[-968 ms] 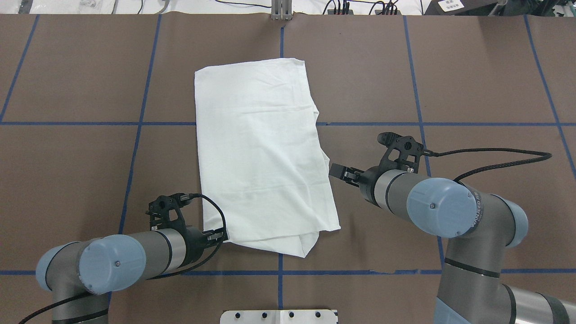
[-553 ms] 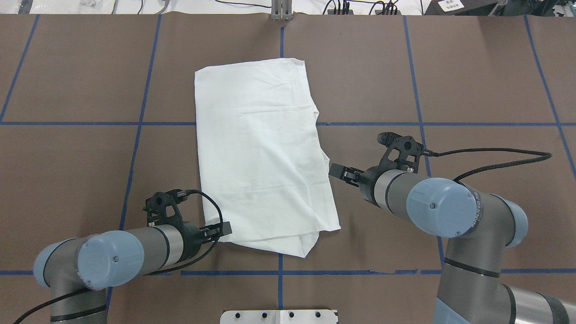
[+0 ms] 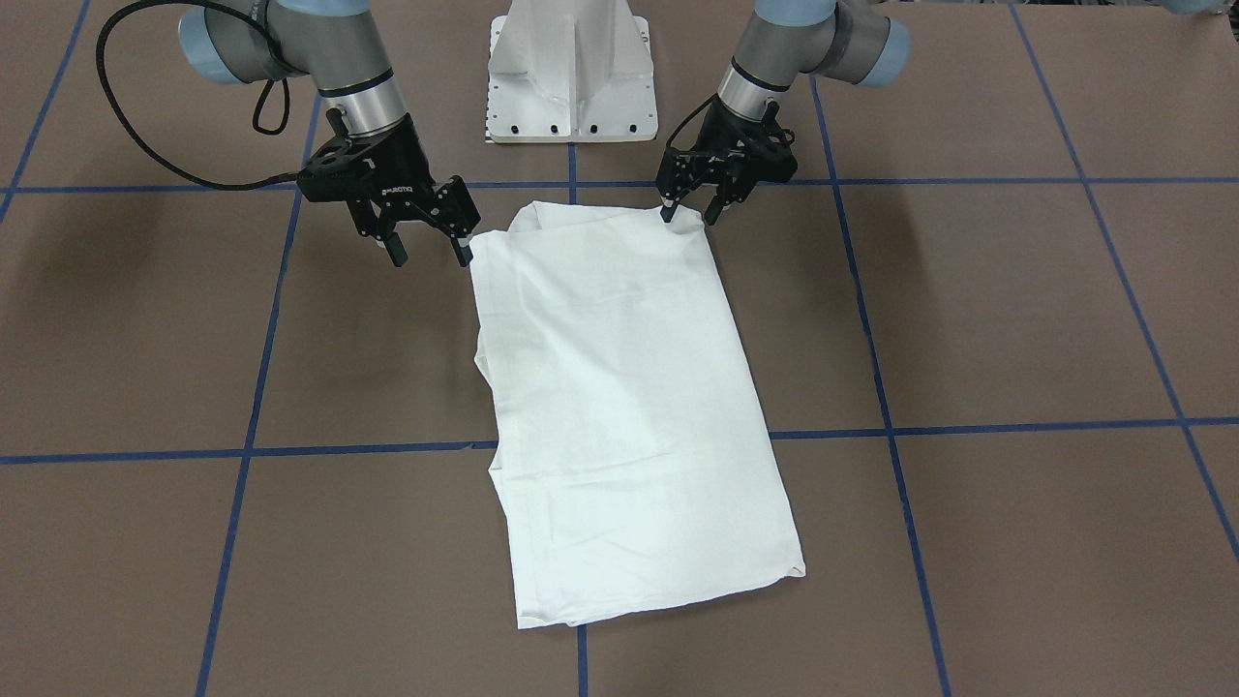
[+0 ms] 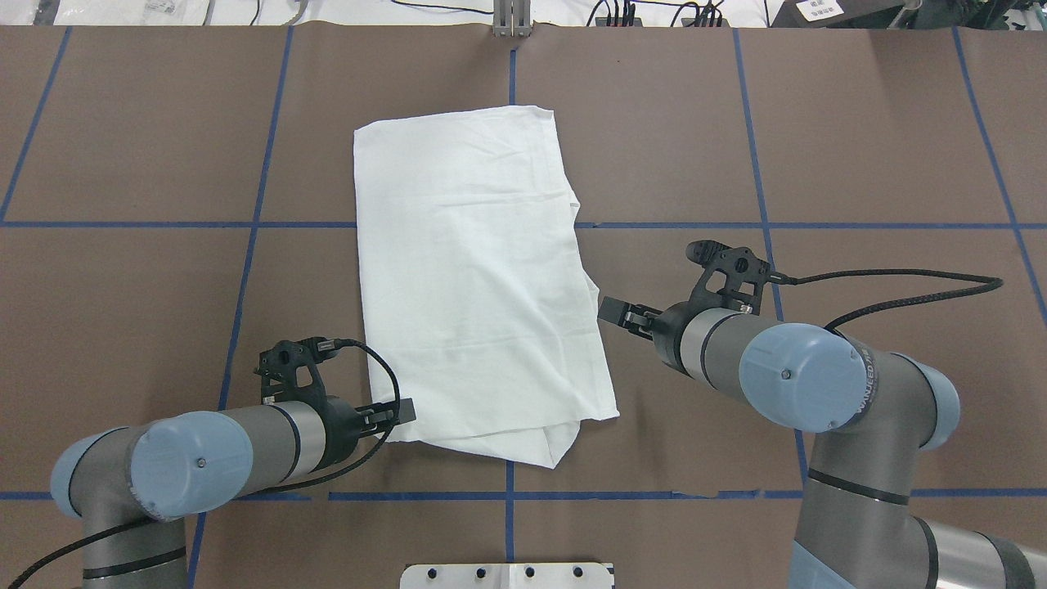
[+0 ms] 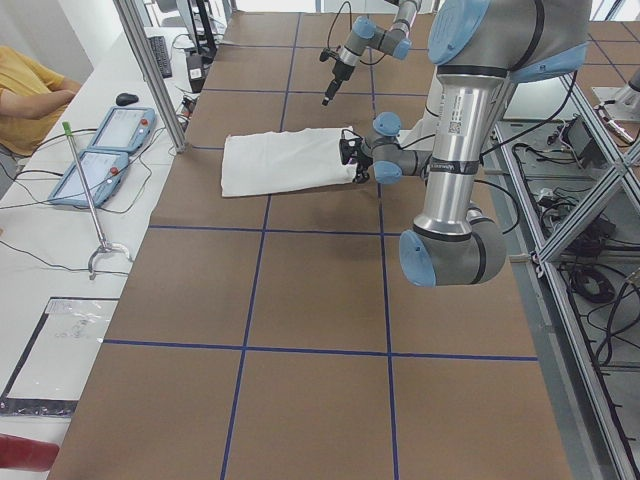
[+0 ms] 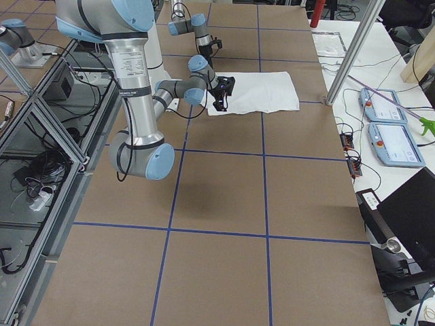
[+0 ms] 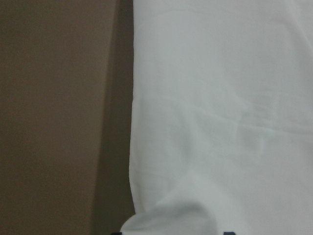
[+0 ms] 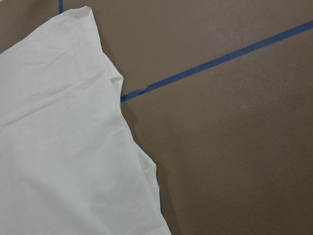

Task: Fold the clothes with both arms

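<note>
T-shirt (image 4: 478,278) is lying flat on the brown table (image 4: 859,147), already folded into a long narrow rectangle running away from the robot, no text showing. Left gripper (image 3: 689,215) is sitting low at the near left corner, jaws parted with the cloth edge between them, not clamping anything yet. It's likely lining up a pinch for the next fold. Right gripper (image 3: 431,257) is hovering just beside the right edge, jaws spread wide and gripping nothing, probably positioned to take the matching side so both lift together.
</note>
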